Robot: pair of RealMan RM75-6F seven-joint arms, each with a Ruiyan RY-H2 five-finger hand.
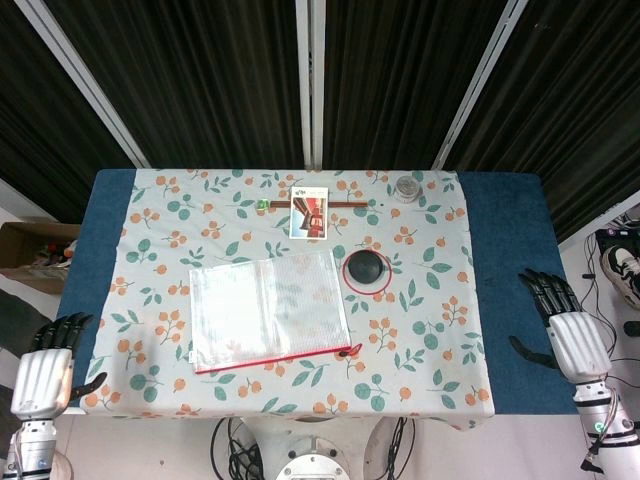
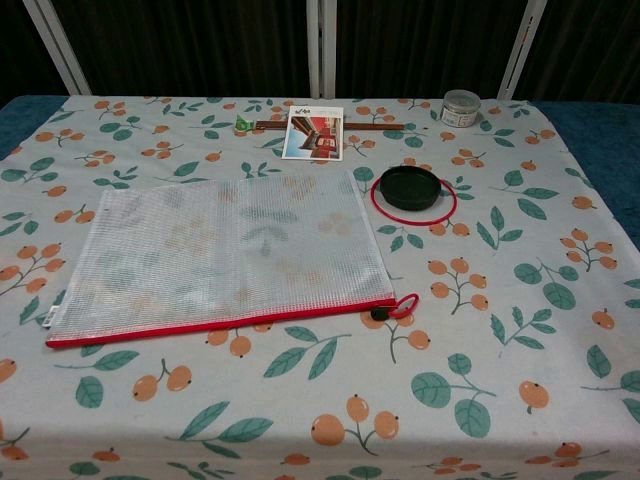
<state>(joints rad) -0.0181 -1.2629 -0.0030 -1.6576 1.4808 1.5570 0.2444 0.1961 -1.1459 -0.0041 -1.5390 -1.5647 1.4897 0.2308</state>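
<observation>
My left hand hangs off the table's near left corner, fingers apart, holding nothing. Off the right edge my right hand is likewise spread and empty. Neither hand shows in the chest view. A clear mesh zip pouch with a red zipper lies flat in the middle of the floral cloth. To its right sits a black round lid inside a red ring. Further back lie a small picture card across a brown stick and a little round clear jar.
The floral cloth covers a blue table. A cardboard box stands on the floor at the left. Shoes and cables lie on the floor at the right. Dark curtains hang behind the table.
</observation>
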